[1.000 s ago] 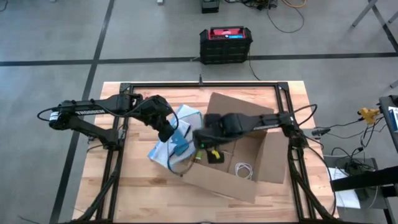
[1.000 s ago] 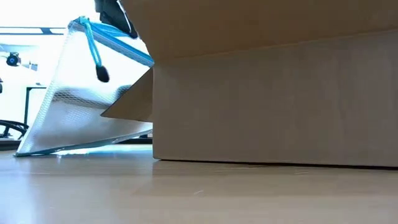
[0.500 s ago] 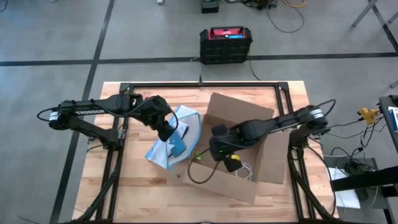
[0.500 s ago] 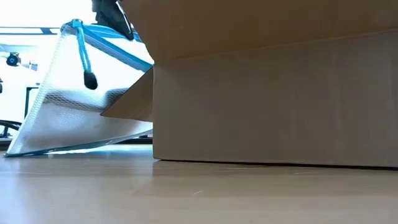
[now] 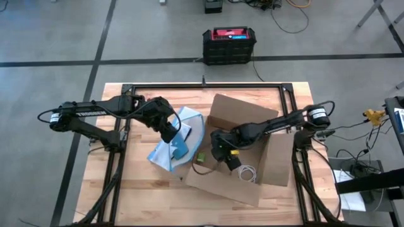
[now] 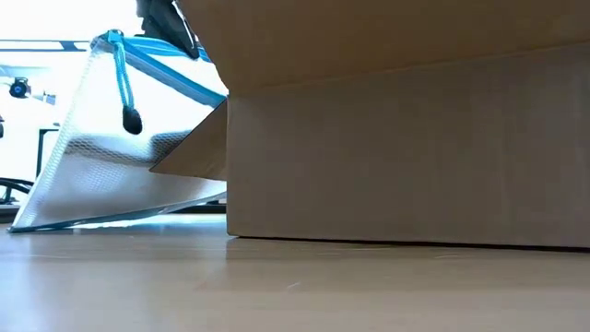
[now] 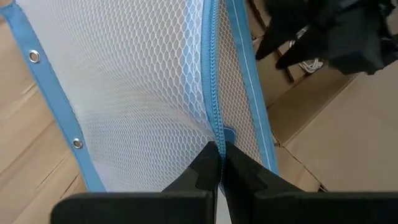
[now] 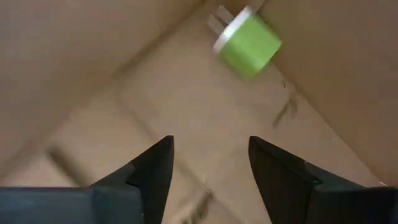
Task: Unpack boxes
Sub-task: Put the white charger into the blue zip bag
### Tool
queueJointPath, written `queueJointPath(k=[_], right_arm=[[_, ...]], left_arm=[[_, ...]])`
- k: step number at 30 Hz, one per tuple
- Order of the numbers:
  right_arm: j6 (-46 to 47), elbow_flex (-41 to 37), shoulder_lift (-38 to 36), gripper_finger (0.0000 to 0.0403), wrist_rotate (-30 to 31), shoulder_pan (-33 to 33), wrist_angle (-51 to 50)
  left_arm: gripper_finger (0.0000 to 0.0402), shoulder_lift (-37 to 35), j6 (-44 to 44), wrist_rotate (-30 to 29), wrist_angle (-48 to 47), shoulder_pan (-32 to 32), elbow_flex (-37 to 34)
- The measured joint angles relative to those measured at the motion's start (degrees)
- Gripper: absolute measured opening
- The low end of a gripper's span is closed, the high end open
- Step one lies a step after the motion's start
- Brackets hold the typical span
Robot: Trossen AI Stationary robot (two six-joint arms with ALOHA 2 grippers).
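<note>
The brown cardboard box (image 5: 243, 151) stands open at the table's middle right, its flaps spread; it also fills the low view (image 6: 406, 138). A green plug (image 8: 247, 42) and a white cable (image 5: 247, 171) lie on the box floor. My right gripper (image 8: 210, 146) is open and empty inside the box (image 5: 219, 152), near the plug. My left gripper (image 5: 172, 134) is shut on the clear blue-edged bag (image 5: 177, 142) just left of the box. The bag's lower edge (image 6: 101, 219) rests on the table. My left gripper pinches the bag's blue zipper edge (image 7: 216, 134) between its two fingers, which lie in line with the zipper. The top edge is held up (image 6: 152, 51) and the bag slants down from it, its lower edge on the table and its body beside the box's left flap.
A black crate with a red top (image 5: 229, 44) stands on the floor beyond the table's far edge. A black frame (image 5: 202, 85) runs along the table's far side. Bare wood lies along the near edge (image 5: 151, 195).
My right arm has swung its elbow toward the table's right edge while its gripper came down into the box and turned. The bag's lower edge has slid a little toward the table's left, and its zipper pull has swung.
</note>
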Motion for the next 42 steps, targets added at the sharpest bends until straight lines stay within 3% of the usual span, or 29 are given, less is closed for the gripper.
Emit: queueJointPath(k=[3, 9, 18, 25, 28, 31, 37, 39, 42], right_arm=[[3.16, 0.01, 2.25, 0.0137, -7.50, -2.67, 1.75], [7.19, -2.33, 4.23, 0.0013, -16.09, -6.70, 8.18], [18.09, -10.18, 4.71, 0.0003, -14.91, -6.58, 34.57], [19.95, -8.03, 9.03, 0.0000, -14.15, -5.50, 40.50], [20.04, -5.39, 11.27, 0.0000, -14.74, -5.33, 36.11], [17.86, -3.59, 9.50, 0.0000, -13.64, -5.42, 25.46], [12.03, -3.04, -4.47, 0.0000, -0.67, -5.09, -3.64], [13.42, -3.18, -9.33, 0.0000, -1.21, -5.20, -10.05], [18.03, -5.34, -14.16, 0.0000, -6.75, -4.48, -17.12]], left_arm=[[0.0000, -0.02, -0.37, 0.00, 0.02, 0.00, 0.02], [0.0000, -0.02, -1.88, 0.00, 0.00, 0.00, 0.04], [0.0000, -0.02, -1.84, -0.20, -0.01, 0.02, 0.04], [0.0000, 0.00, -0.70, -0.26, 0.02, 0.02, 0.04], [0.0000, -0.02, -0.70, -0.30, -0.01, 0.13, 0.04], [0.0000, -0.02, -0.12, -0.37, -0.04, 0.13, 0.04], [0.0000, 0.02, 2.63, -0.49, -0.14, 0.14, 0.04], [0.0000, 0.02, 3.55, -0.50, -0.32, 0.13, 0.04], [0.0000, 0.04, 4.28, -0.46, -0.31, 0.13, 0.04]])
